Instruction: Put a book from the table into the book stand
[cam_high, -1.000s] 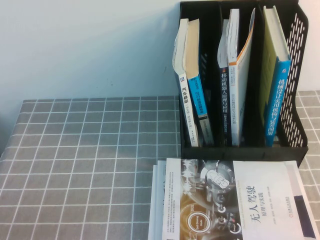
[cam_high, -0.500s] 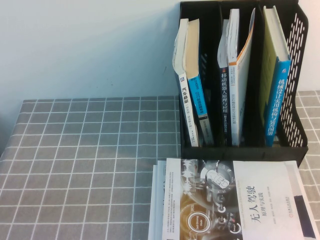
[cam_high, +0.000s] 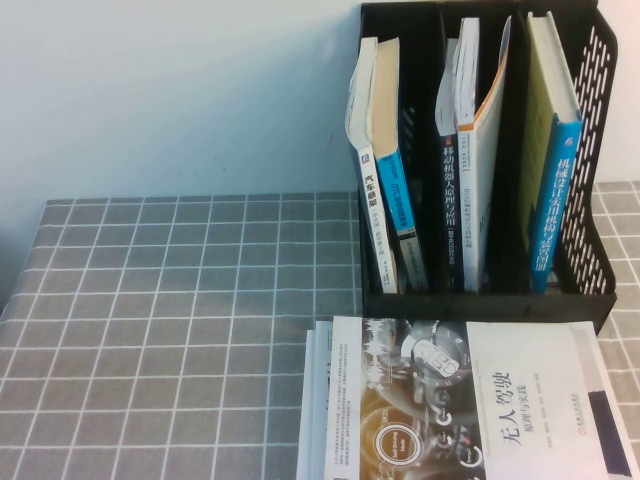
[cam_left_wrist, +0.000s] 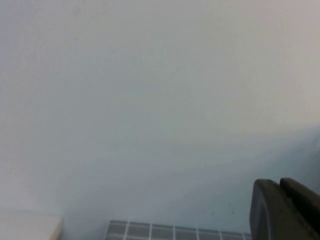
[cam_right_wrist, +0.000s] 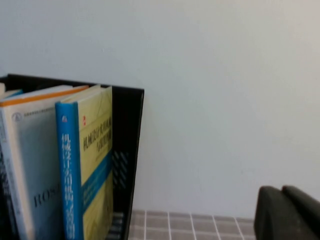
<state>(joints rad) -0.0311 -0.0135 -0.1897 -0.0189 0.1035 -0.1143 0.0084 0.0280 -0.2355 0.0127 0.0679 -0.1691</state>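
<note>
A book with a white and dark printed cover (cam_high: 470, 400) lies flat on top of a small stack at the table's front right. Just behind it stands the black three-slot book stand (cam_high: 600, 120), holding upright books in each slot; it also shows in the right wrist view (cam_right_wrist: 127, 150) with a blue-spined book (cam_right_wrist: 70, 170). Neither arm shows in the high view. My left gripper (cam_left_wrist: 279, 184) is shut and empty, facing the pale wall. My right gripper (cam_right_wrist: 282, 192) is shut and empty, to the stand's right side and apart from it.
The table wears a grey checked cloth (cam_high: 180, 320). A pale wall (cam_high: 180, 90) rises right behind the table and the stand. White pages of the lower books (cam_high: 312, 400) stick out at the stack's left edge.
</note>
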